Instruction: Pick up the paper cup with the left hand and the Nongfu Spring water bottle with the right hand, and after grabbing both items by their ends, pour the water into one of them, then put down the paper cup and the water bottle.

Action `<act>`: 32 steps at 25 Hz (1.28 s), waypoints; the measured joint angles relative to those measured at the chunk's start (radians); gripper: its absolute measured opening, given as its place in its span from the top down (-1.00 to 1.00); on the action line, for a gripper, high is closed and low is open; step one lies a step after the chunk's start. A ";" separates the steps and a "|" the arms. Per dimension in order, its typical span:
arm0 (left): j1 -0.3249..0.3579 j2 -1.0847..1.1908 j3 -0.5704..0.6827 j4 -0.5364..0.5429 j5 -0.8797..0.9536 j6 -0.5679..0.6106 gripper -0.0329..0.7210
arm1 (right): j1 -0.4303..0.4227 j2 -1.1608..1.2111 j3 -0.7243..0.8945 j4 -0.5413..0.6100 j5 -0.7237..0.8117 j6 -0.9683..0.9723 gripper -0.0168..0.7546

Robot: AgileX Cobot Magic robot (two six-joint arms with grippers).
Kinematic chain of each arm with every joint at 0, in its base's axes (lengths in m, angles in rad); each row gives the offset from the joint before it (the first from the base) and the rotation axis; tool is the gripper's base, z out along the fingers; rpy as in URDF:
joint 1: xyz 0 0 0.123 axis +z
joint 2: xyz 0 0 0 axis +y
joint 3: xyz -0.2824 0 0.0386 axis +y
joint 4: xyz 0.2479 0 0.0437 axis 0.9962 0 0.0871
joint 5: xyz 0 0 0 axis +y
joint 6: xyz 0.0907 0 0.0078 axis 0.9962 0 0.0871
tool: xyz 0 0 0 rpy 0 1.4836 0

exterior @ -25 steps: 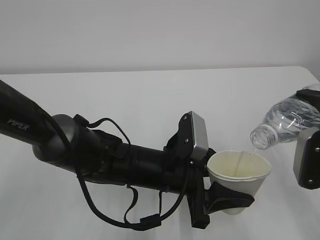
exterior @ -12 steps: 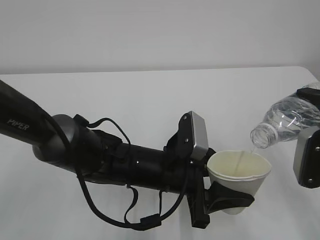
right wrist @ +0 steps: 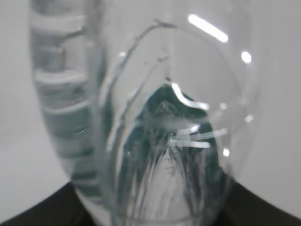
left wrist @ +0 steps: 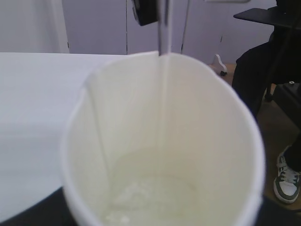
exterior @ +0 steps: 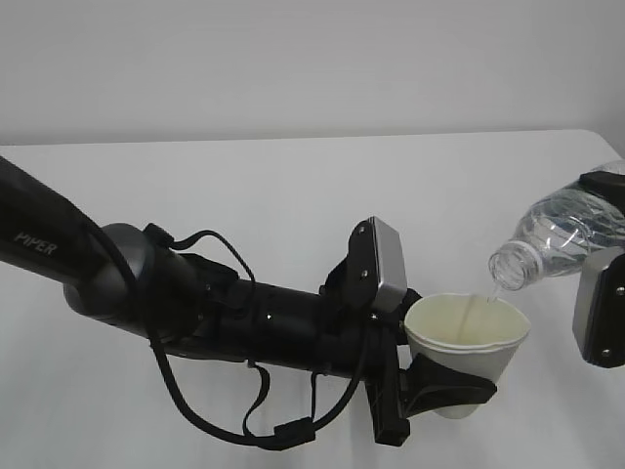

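Lab-like room, bare white table [exterior: 293, 186], plain grey wall [exterior: 312, 59]

A white worktop [exterior: 293, 186] is lying before a plain pale wall [exterior: 312, 59]; beyond its edge, brown flooring [left wrist: 268, 132] and a sneaker [left wrist: 287, 181] are showing.

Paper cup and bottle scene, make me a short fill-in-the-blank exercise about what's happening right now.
1. The small white paper cup is held by the ____ gripper.
2. The clear ribbed plastic bottle is tilted with its open neck pointing ____ the cup.
3. A thin stream of ____ falls into the cup.
4. The cup's bottom already holds a ____ pool of liquid.

Missing words: left; toward; water; shallow
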 joint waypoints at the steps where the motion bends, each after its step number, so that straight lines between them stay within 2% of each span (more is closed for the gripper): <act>1: 0.000 0.000 0.000 0.000 0.000 0.000 -0.11 | 0.000 0.000 0.000 0.000 0.000 0.000 0.03; 32: 0.000 0.000 0.000 0.002 0.002 0.000 -0.11 | 0.000 0.000 0.000 0.000 -0.002 0.000 0.03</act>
